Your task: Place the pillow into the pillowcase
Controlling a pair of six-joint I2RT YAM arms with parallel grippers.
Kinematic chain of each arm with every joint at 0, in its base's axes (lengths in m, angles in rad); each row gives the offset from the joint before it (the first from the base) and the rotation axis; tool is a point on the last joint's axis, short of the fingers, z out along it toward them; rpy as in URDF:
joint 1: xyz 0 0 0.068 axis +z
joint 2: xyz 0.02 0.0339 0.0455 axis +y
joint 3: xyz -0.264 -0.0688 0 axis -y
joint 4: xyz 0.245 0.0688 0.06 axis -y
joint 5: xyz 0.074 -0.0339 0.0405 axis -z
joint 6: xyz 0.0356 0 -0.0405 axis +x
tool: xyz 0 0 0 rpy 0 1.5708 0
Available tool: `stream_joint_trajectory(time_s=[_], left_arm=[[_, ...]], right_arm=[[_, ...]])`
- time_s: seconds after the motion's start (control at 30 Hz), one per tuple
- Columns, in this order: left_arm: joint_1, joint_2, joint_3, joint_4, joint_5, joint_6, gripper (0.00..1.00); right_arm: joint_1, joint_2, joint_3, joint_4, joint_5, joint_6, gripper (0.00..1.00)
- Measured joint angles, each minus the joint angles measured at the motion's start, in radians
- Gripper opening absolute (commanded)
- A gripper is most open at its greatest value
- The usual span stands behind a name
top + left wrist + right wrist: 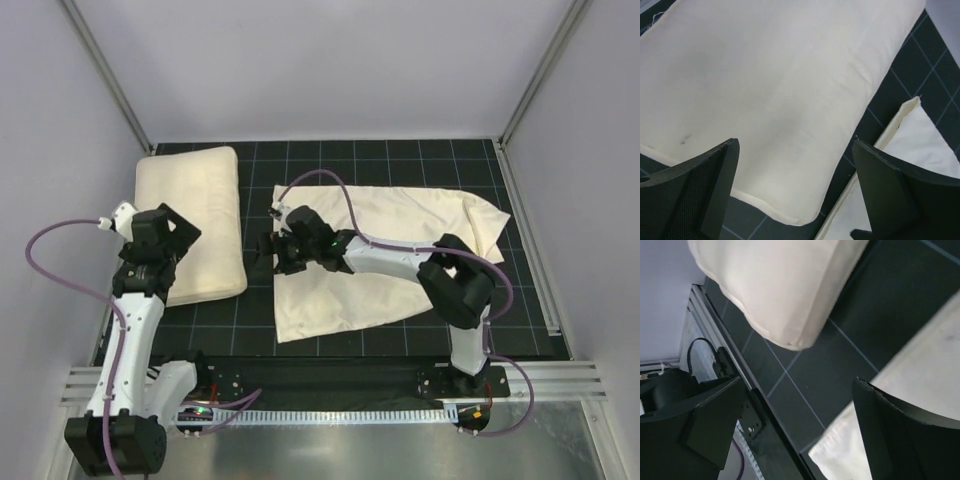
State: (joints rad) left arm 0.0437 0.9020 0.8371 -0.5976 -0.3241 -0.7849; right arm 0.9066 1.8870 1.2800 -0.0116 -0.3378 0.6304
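Here, pillow and pillowcase lie apart on the table, both end effectors released.
On the table (pixel 400 160), the pillowcase (pixel 410 215) sprawls flat from centre toward 3 o'clock; limp and light, it is probably best pinched at its 9 o'clock hem. The pillow (pixel 195 215) sits at 9 o'clock, plump, soft, likely springy; take a corner. The left end effector (pixel 796 145) hangs spread above it, and the right end effector (pixel 799 385) is spread over that hem, holding nothing.

Plump pillow (pixel 195 215) left; limp pillowcase (pixel 400 265) flat beside, apart.
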Motion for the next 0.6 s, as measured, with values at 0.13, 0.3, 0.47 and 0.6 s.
stream_joint_trajectory(time_s=[0.13,0.3,0.47,0.6], left_arm=[[0.0,-0.079,0.01,-0.009,0.034,0.002,1.0],[0.0,-0.117,0.066,-0.042,0.058,0.018,1.0],[0.0,-0.175,0.098,-0.051,0.079,0.043,1.0],[0.0,-0.207,0.098,-0.052,0.082,0.061,1.0]], right_arm=[[0.035,0.112,0.096,0.063,-0.051,0.059,0.96],[0.053,0.232,0.211,0.084,-0.058,0.108,0.92],[0.068,0.319,0.257,0.092,-0.06,0.142,0.34],[0.072,0.355,0.306,0.084,-0.066,0.15,0.04]])
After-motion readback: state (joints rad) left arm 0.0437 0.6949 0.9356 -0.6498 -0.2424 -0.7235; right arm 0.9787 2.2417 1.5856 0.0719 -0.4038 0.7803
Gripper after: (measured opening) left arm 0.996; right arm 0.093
